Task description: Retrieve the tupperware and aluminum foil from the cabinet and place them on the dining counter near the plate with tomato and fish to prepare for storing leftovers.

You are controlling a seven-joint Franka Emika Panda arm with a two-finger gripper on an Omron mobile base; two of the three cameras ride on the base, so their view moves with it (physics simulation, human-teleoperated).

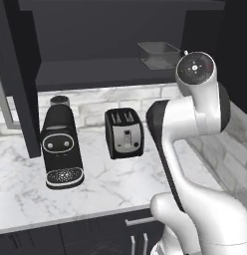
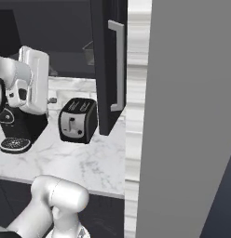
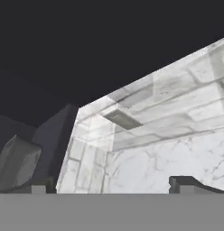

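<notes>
Reaching into the open cabinet (image 1: 120, 45) is the step in hand, so aim before you push in. The tub (image 1: 159, 55) sits on the shelf at the right end of the cabinet, just behind the arm's top joint in the left base view; in the right base view its corner (image 2: 88, 52) peeks out left of the open door (image 2: 108, 65). In the hand view the tub (image 3: 16, 164) lies at the lower left, off the claw's line.

The claw (image 3: 114, 185) stands wide open and holds nothing; its tips frame brick wall and marble tabletop (image 3: 168, 158), not the tub. So you are looking under the shelf rather than onto it.

Raise the hand and swing it toward the tub until the rim sits between the two tips. Take one wall of the tub across its flared rim, a finger inside and one outside, since the whole tub looks too wide to span. Keep clear of the door and its handle (image 2: 118, 65). Mind the toaster (image 1: 124, 132) and coffee machine (image 1: 61, 147) below when you draw back. I cannot pick out the foil from here.
</notes>
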